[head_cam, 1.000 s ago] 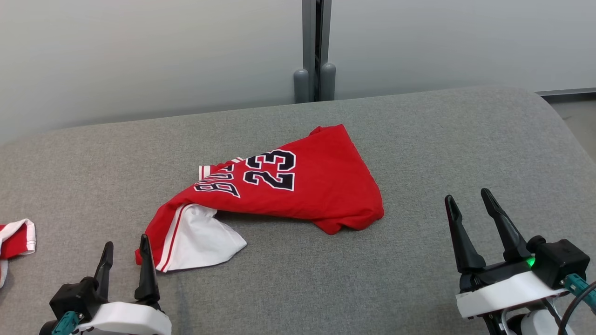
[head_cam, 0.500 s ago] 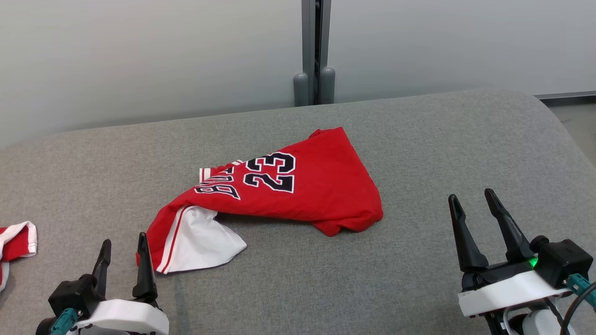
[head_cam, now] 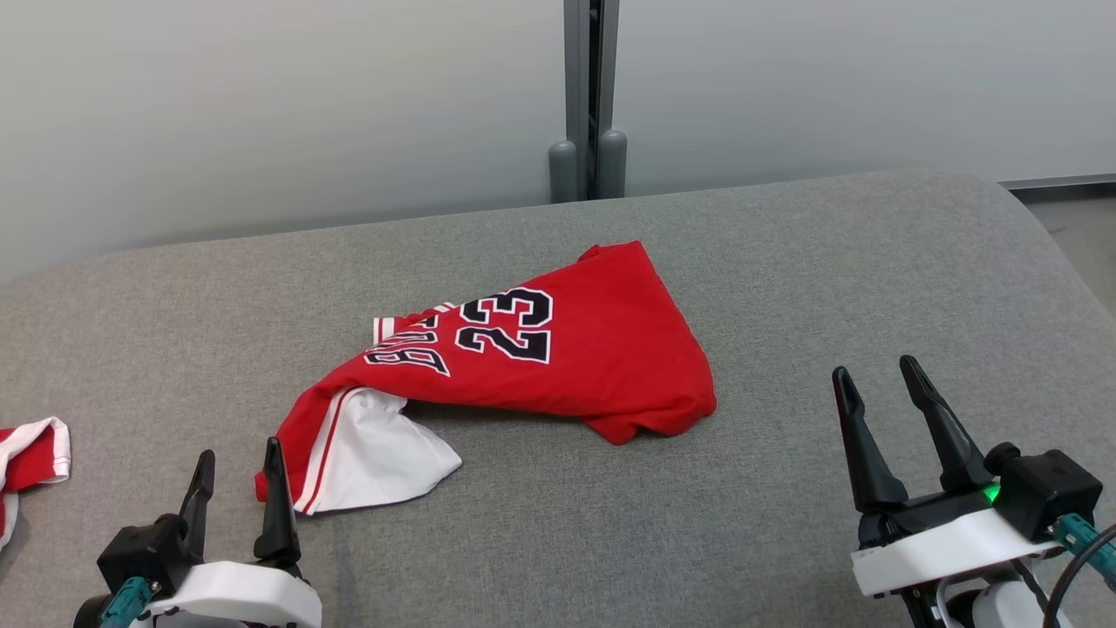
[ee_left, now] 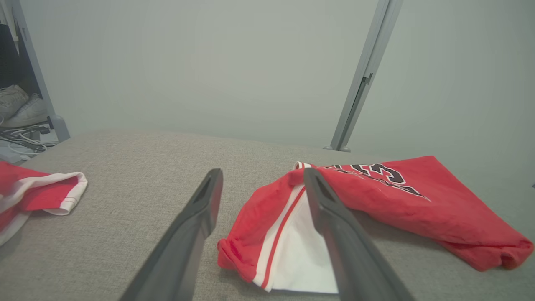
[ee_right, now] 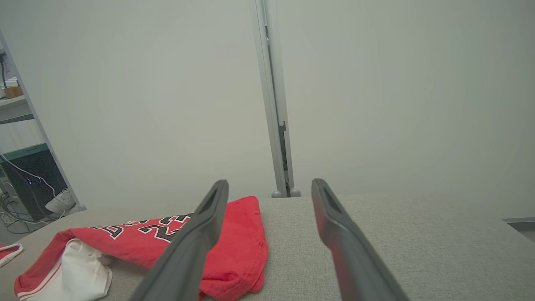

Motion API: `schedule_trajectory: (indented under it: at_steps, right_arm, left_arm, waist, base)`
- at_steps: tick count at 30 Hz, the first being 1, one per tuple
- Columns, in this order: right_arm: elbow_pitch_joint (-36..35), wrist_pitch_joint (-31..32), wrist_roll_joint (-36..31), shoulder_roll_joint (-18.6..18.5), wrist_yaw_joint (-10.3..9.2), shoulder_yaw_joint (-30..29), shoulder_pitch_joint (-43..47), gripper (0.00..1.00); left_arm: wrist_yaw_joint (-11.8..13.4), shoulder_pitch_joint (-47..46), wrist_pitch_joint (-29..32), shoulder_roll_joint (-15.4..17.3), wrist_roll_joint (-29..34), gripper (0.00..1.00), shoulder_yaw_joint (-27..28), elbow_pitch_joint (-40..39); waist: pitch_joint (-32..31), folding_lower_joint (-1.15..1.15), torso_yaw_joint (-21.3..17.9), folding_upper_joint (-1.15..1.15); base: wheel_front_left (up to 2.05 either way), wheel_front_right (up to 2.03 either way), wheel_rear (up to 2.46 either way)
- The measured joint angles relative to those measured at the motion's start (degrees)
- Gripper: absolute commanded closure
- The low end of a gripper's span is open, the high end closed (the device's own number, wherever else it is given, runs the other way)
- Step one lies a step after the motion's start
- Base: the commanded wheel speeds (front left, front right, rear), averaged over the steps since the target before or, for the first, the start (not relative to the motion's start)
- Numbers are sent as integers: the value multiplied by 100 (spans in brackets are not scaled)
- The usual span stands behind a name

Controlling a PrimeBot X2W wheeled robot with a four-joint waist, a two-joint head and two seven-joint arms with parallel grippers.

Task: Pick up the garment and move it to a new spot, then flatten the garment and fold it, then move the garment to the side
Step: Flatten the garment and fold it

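The garment (head_cam: 558, 358) is a red jersey with a black "23" and a white panel at its near-left corner, lying crumpled in the middle of the grey cushioned surface (head_cam: 785, 262). My left gripper (head_cam: 240, 458) stands open at the lower left, just short of the jersey's white corner. In the left wrist view the garment (ee_left: 376, 196) lies ahead and right of that gripper (ee_left: 261, 175). My right gripper (head_cam: 876, 371) is open at the lower right, well clear of the cloth. The right wrist view shows the garment (ee_right: 234, 242) to the left of the right gripper (ee_right: 269, 184).
A second red-and-white cloth (head_cam: 30, 458) lies at the surface's far left edge, also seen as the cloth (ee_left: 37, 192) in the left wrist view. A grey wall with a vertical post (head_cam: 588, 96) stands behind. The surface rounds off at the far right.
The head camera shifted slightly, so the scene sits a little lower. Both grippers stay open and nearly in place. The garment has not moved.
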Motion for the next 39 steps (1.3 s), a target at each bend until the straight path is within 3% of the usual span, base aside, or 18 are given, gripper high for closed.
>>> schedule_trajectory:
  at_steps: [10,19,24,31,39]
  right_arm:
    - [15,0,7,-1,0,26,-2,0]
    - [29,0,15,10,0,104,-14,0]
    - [21,0,22,31,0,110,-99,0]
    - [2,0,21,67,0,110,-174,0]
    - [-26,0,19,112,0,100,-305,0]
  left_arm:
    - [-45,-19,0,-3,-160,0,-391,352]
    - [-111,-548,97,-1,-684,0,-1357,1154]
    - [-88,-798,493,-4,-959,0,-1867,1621]
    - [129,-1361,850,-3,-1211,0,-2259,2159]
    - [334,-1885,1032,15,-1355,0,-2252,2997]
  waist:
    - [-15,0,-2,0]
    - [0,0,-52,0]
    - [58,0,-166,0]
    - [217,0,-347,0]
    - [422,0,-600,0]
  base:
    - [0,0,0]
    - [0,0,0]
    - [0,0,0]
    - [0,0,0]
    - [0,0,0]
